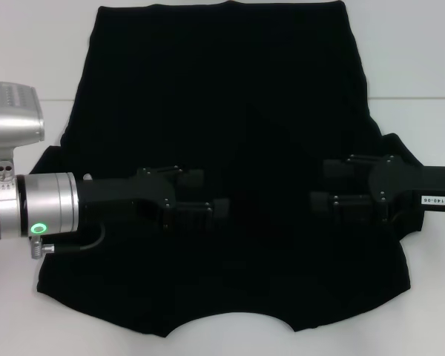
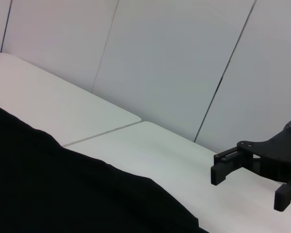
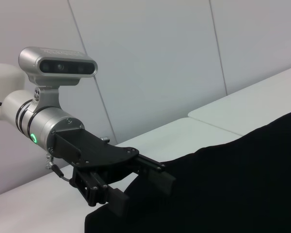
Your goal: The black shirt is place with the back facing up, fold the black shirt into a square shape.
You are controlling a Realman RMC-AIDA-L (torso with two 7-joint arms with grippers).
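holding both arms over the black shirt (image 1: pixel 222 133), which lies spread flat on the white table (image 1: pixel 423 67), i see the left gripper (image 1: pixel 211 196) and the right gripper (image 1: pixel 322 185) reaching in from opposite sides toward the middle of the cloth, each with its fingers spread apart and nothing between them. to do this step well, i judge each gripper should drop onto a side edge or sleeve, pinch one layer only, then carry it inward evenly so the fold line stays straight. black fingers against black fabric hide whether the tips touch the cloth; the shirt's near edge is in full view, and no lettering shows.
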